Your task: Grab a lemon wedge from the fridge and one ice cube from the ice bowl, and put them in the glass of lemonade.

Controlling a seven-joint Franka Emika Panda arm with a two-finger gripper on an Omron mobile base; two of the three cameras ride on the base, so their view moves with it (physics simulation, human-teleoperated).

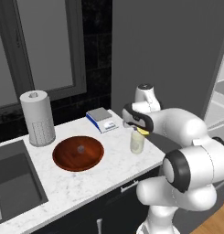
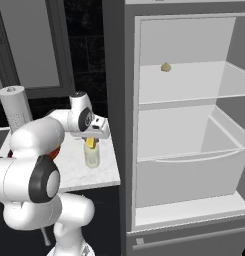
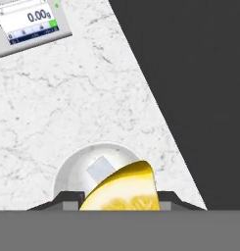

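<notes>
One lemon wedge [image 3: 122, 191] sits clenched in the claw [image 1: 141, 130] directly above the glass of lemonade [image 1: 137, 142], near the table's [image 1: 99, 178] right edge. Releasing off-centre could bounce it off the rim onto the table.

The robot's arm [image 1: 184, 151] is built of fat, rounded, glossy white shells joined end to end, each link swelling like a bulb. Dark charcoal rings and round caps mark the joints between the white segments, one large black disc [image 2: 44, 184] showing on the side of the lower link. At the far end a smaller white wrist carries a dark band and faint grey lettering, and the gripper [image 2: 90, 142] is a pale grey block.
</notes>
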